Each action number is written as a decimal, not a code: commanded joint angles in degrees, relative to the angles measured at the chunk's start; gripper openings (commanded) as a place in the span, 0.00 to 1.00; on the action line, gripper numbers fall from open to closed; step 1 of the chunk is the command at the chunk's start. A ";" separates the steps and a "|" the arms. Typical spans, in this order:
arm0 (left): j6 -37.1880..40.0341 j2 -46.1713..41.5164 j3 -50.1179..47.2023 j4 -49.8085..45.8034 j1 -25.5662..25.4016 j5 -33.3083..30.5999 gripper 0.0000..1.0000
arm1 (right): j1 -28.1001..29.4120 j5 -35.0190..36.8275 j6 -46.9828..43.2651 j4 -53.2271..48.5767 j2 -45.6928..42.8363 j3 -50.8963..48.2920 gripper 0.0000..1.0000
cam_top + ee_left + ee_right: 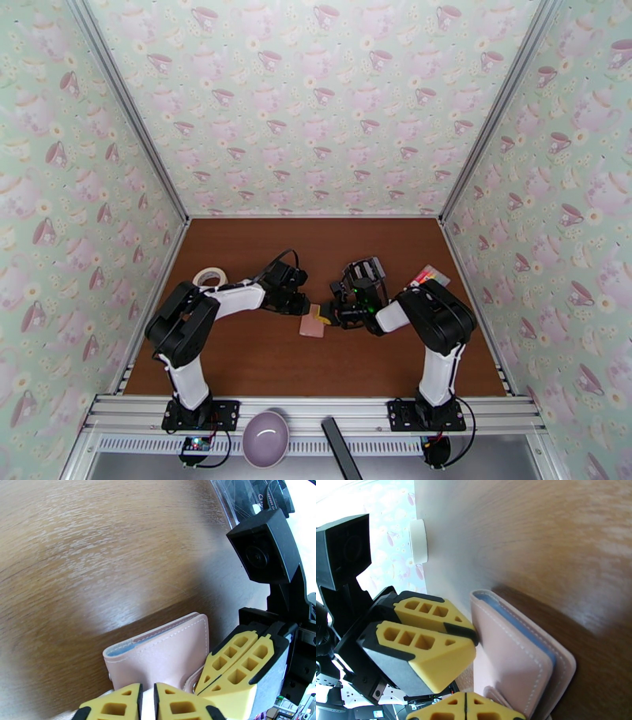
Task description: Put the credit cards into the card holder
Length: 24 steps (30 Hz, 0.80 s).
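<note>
One card holder point(313, 327) lies near the middle of the counter point(261, 363), a little toward the near edge. It is pink and folded shut, and a pale blue pocket edge point(118, 649) shows between its stitched covers. Whether any card sits inside cannot be told. Two end effectors meet at it from either side. The left end effector point(303, 309) comes in from the left edge's side with its yellow fingers point(114, 707) almost together. A pale strip running on from the card holder fills the narrow slit between them, so they pinch its far end. The right end effector point(332, 316) comes in from the right. Its fingers point(237, 665) are pressed flat against each other, with their tips just beside the snap tab point(192, 682) and touching the card holder's cover. Whether the tab itself is caught between them cannot be told. The two sets of fingertips stand just beside each other at the same side of the card holder, and the rest of it rests flat on the wood. One roll of white tape point(209, 277) lies near the left edge, well apart from the card holder. One small colourful flat item point(429, 276), too small to identify, lies near the right edge behind the right arm. One lilac bowl point(265, 439) stands on the metal rail along the near edge, between the two arm bases.
</note>
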 commanded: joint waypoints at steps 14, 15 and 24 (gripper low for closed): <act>-0.22 1.40 2.24 -0.77 -0.84 -1.19 0.19 | 1.75 1.23 -3.30 -6.88 1.73 2.54 0.05; -0.27 1.40 2.25 -0.77 -0.83 -1.18 0.19 | 1.75 1.93 -4.24 -8.95 1.56 2.78 0.05; -0.74 1.48 1.90 0.02 -0.79 -0.78 0.19 | 2.12 6.76 -12.13 -24.39 1.48 5.36 0.03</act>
